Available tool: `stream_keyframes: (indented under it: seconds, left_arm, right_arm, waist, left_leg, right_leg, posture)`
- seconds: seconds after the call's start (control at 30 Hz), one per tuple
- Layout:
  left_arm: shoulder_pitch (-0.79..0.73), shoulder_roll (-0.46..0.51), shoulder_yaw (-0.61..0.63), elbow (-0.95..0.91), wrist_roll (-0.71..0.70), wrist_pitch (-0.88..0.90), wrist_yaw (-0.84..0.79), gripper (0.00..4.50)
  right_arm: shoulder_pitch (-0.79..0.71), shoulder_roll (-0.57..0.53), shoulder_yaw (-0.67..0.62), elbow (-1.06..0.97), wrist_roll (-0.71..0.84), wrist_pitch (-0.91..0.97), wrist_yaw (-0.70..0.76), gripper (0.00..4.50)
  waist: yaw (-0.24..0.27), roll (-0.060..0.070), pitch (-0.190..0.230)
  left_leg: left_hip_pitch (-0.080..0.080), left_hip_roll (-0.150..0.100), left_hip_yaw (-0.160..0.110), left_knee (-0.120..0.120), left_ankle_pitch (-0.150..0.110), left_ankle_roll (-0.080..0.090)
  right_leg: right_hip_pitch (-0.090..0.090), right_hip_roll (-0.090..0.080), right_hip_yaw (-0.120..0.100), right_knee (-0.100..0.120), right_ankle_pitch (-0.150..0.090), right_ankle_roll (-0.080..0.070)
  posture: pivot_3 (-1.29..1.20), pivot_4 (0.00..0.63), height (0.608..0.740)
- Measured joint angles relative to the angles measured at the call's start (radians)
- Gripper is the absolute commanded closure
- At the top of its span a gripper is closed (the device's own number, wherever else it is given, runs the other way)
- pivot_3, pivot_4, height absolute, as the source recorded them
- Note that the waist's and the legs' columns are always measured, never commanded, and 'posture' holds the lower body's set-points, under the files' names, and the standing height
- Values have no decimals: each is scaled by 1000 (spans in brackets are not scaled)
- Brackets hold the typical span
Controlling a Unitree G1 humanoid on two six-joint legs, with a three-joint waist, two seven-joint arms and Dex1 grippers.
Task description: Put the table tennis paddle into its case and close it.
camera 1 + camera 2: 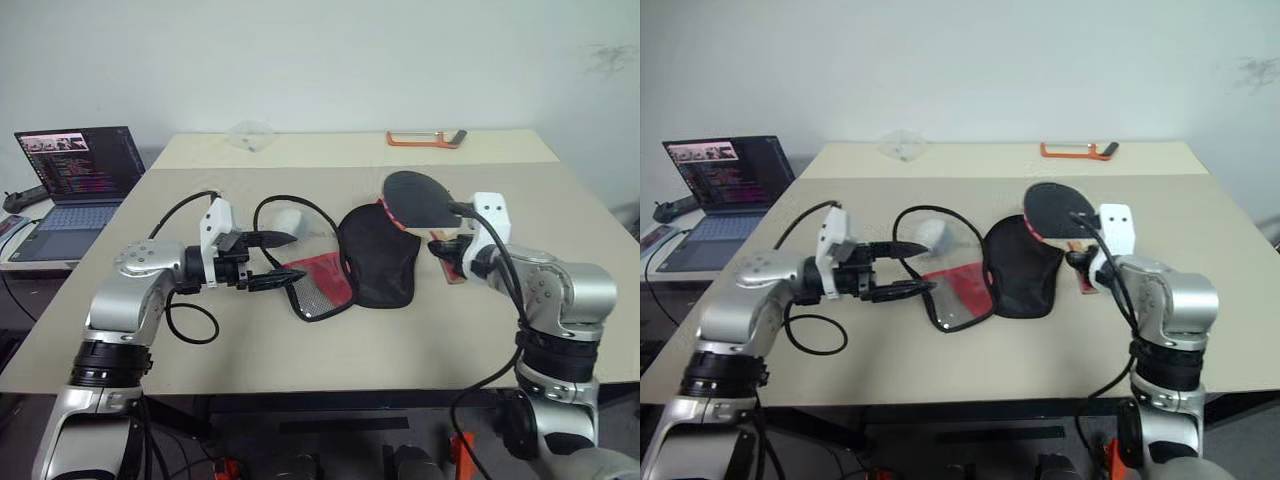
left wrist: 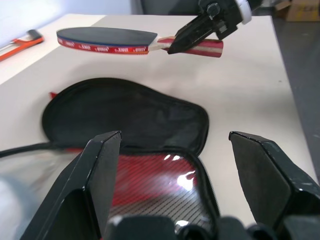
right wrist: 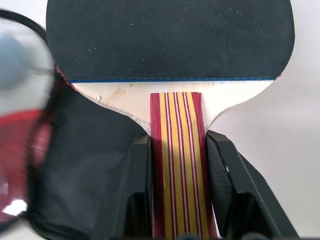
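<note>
You are carrying table tennis paddle (image 1: 417, 198) by handle in right pincer (image 3: 176, 165), above table (image 1: 300, 350) centre. Left pincer (image 1: 272, 262) gaping wide beside opened case (image 1: 350, 265), empty. Next: likely steadying case flap, then sliding blade in.

Table tennis paddle (image 1: 417, 198): round black face up, red edge, striped wood handle. Held flat in air, above right side of case. Case (image 1: 378, 255): black, soft, paddle-shaped, lying open on table middle; red mesh flap spread toward left.
</note>
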Motion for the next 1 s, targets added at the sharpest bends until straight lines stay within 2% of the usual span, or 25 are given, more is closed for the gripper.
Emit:
stream_keyframes:
  seconds: [0.13, 0.27, 0.7, 1.0]
  left_arm:
    - [23, 12, 12, -9, -1, -1, 1, 733]
    - [24, 13, 12, -9, -1, -8, 0, 733]
    - [-40, -15, -13, 96, 23, -84, -25, 733]
    - [-55, -25, -24, 117, 38, -106, -33, 733]
  right_arm:
    - [-8, 159, 19, 27, -5, -32, -66, 3412]
    - [2, 229, 58, 70, -7, -90, -105, 3412]
    - [97, 265, 97, 190, -67, -264, -189, 3412]
    - [86, 283, 118, 281, -80, -364, -215, 3412]
  waist:
    - [-5, 0, 0]
    - [-6, 0, 0]
    - [-17, 0, 0]
    - [-21, 0, 0]
  left_leg:
    - [0, 0, 0, 0, 0, -1]
    - [-1, 0, 0, 0, 1, -1]
    - [-1, 0, 0, 0, 1, -1]
    - [1, 0, 0, 0, 0, 0]
  right_leg:
    - [-1, 0, 1, 0, 0, 0]
    - [-1, 0, 0, 0, 0, 0]
    - [-2, 0, 0, 1, 0, 0]
    - [-1, 0, 1, 2, 0, 0]
  posture:
    - [0, 150, 740]
    - [0, 150, 740]
    - [0, 150, 740]
    - [0, 150, 740]
